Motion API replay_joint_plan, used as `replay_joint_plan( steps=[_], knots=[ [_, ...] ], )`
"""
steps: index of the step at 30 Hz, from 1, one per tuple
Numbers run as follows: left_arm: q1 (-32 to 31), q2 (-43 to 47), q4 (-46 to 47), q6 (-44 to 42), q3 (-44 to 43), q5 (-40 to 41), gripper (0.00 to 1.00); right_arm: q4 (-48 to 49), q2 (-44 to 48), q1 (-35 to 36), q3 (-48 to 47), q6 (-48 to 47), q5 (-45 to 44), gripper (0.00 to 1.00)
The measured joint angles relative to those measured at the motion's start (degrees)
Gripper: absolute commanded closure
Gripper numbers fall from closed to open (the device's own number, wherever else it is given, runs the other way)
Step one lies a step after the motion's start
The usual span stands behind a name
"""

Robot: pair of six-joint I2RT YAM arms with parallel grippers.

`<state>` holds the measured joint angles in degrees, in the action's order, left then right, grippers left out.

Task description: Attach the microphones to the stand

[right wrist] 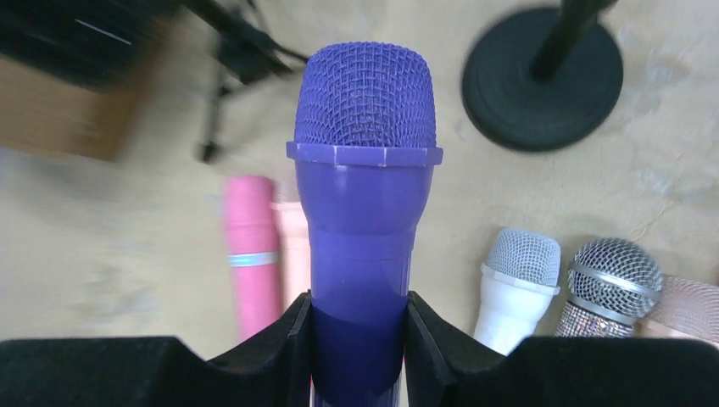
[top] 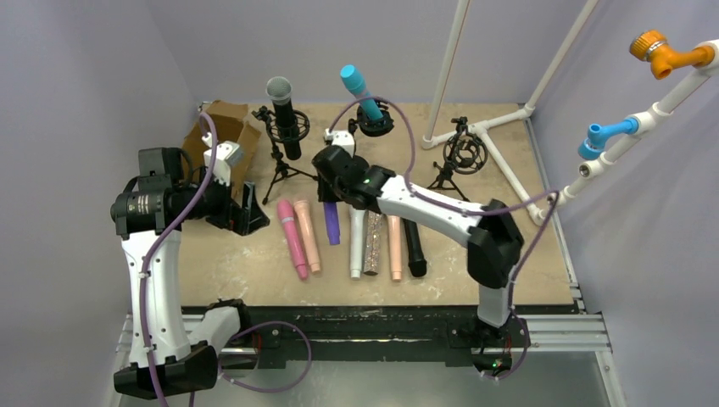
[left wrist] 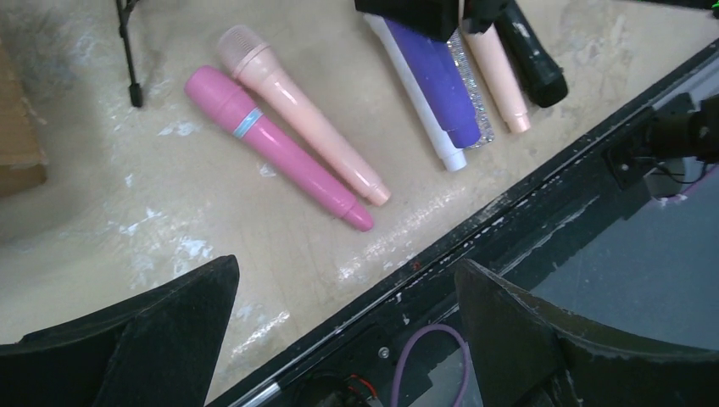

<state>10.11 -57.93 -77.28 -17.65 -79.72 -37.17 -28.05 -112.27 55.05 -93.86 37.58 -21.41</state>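
The right fingers (right wrist: 292, 339) clasp the purple microphone (right wrist: 365, 212) (below its grille head). The left fingers (left wrist: 169, 339) gape wide above the surface (left wrist: 169, 195).

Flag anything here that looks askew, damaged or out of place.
Nothing is spilled or broken. The teal microphone leans sideways in its stand, while the mounted black microphone sits straighter. The tabletop is scuffed with white patches. The purple microphone is out of the row only because the right end effector grips it.
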Motion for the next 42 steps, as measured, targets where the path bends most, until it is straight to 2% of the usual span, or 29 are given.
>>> replay_joint_plan(
  steps=[6,10,15,19,24,25,27,29,33,35,37,42],
  knots=[
    [-1.0,0.3,-1.6,0.0,0.0,-7.4,0.0,5.9,17.2,2.9,1.4,0.9,-1.2,1.0],
    [-3.6,1.0,-1.8,0.6,-0.4,-14.1,0.0,12.2,26.4,9.3,7.2,1.2,-6.8,1.0],
    [-10.6,1.9,0.1,3.8,-2.2,-20.0,0.0,20.3,28.2,16.9,11.6,-0.2,-15.5,1.0],
    [-17.0,2.5,2.5,6.2,-2.2,-21.4,0.0,26.4,27.6,21.3,13.5,-3.5,-20.7,1.0],
    [-19.3,1.9,4.4,6.3,-1.9,-21.4,0.0,34.0,26.8,22.9,12.7,-7.5,-24.5,1.0],
    [-19.3,1.9,5.3,6.4,-1.4,-21.2,0.04,34.9,26.6,22.9,12.2,-7.8,-24.6,1.0],
    [-19.3,2.1,7.3,6.6,0.4,-20.4,0.27,36.9,26.1,22.9,11.5,-8.1,-24.7,0.96],
    [-19.3,2.7,9.1,7.1,2.2,-19.1,0.55,38.0,26.1,22.9,11.5,-8.0,-24.3,0.84],
    [-19.4,4.2,10.4,7.6,3.7,-16.3,1.0,38.1,26.1,21.9,11.5,-7.0,-22.1,0.64],
    [-19.2,4.6,11.1,7.6,3.7,-14.7,1.0,37.8,26.2,20.8,11.5,-6.1,-19.5,0.58],
    [-19.2,4.9,11.3,7.6,3.7,-12.9,1.0,36.2,26.2,19.4,11.0,-4.9,-16.1,0.55],
    [-19.3,4.9,11.9,5.6,3.3,-11.9,1.0,28.5,26.2,14.7,6.1,-1.5,-4.3,0.57]
  ],
)
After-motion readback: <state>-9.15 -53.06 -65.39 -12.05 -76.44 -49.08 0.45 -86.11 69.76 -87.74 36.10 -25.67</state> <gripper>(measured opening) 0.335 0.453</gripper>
